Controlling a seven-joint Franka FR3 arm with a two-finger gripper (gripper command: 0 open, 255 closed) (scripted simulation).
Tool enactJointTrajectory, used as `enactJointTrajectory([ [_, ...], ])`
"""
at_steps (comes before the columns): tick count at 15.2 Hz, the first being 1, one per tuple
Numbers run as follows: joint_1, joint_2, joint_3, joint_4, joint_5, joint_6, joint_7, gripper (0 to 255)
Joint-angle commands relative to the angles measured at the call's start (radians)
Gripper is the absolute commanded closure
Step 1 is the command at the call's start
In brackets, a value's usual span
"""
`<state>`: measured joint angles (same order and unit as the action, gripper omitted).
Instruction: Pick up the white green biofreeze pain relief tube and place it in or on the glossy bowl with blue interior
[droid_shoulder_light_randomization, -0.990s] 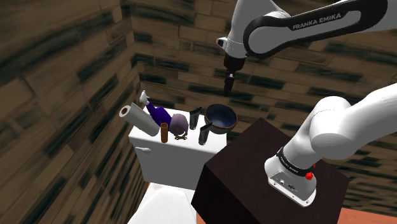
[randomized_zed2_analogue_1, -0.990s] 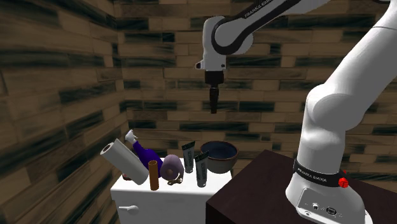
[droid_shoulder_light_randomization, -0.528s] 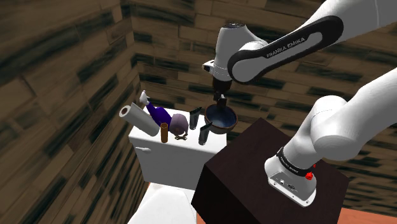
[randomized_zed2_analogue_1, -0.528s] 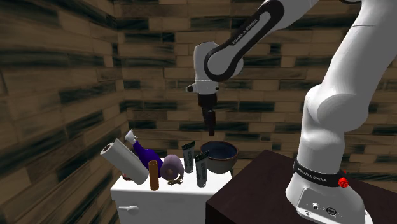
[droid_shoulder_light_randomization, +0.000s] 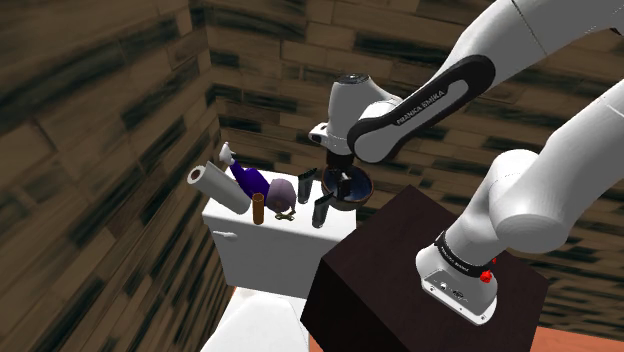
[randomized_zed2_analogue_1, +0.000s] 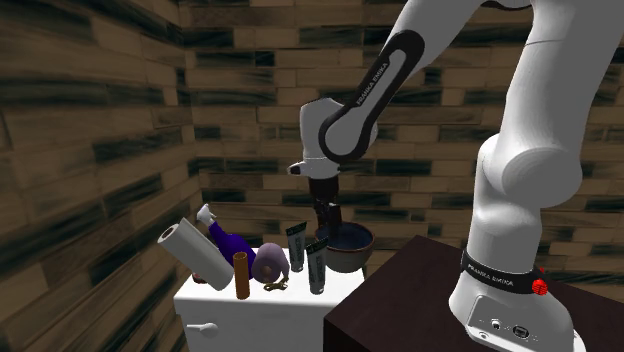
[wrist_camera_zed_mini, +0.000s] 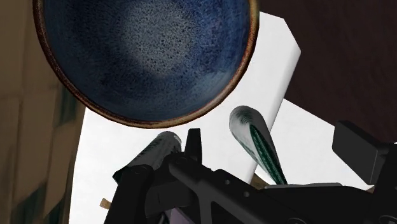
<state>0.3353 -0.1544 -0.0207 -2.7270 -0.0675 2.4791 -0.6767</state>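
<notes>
One white arm (droid_shoulder_light_randomization: 430, 90) reaches from the dark stand (droid_shoulder_light_randomization: 400, 270) down over a white tabletop (droid_shoulder_light_randomization: 262, 243) set against plank walls. Next in size, the bowl (wrist_camera_zed_mini: 143, 57), blue inside with a brown rim, sits at the shoulder view's right end of the tabletop. A paper roll (droid_shoulder_light_randomization: 216, 187), a purple bottle (droid_shoulder_light_randomization: 250, 180), a purple lump (droid_shoulder_light_randomization: 283, 195) and a brown cylinder (droid_shoulder_light_randomization: 258, 208) crowd the other end.

Two tubes stand upright just beside the bowl. The tube (wrist_camera_zed_mini: 257, 145) printed green on white is the one wanted, and a darker tube (wrist_camera_zed_mini: 149, 159) stands near it. In the exterior views the pair cannot be told apart with certainty.

The fingers (randomized_zed2_analogue_1: 325, 224) are spread apart and grasp nothing, hanging low between the bowl and the tubes.

Key relation: the tube lies below the fingers, on the side away from the bowl. Its long axis is vertical, crimped end up, nearly along the line of approach. In the wrist view it shows between the two fingers and touches neither. The next move is probably a short descent to straddle its upper end without knocking the darker tube.
</notes>
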Motion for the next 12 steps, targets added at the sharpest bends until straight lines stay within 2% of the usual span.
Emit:
enactJointTrajectory([
  [1,-0.001,0.031,-0.001,-0.005,-0.003,0.037,0.0,0],
  [3,-0.003,0.069,-0.002,-0.013,-0.007,0.082,0.002,0],
  [11,-0.003,0.068,-0.002,-0.013,-0.007,0.082,0.002,0],
  [12,-0.003,0.068,-0.002,-0.013,-0.007,0.082,0.002,255],
])
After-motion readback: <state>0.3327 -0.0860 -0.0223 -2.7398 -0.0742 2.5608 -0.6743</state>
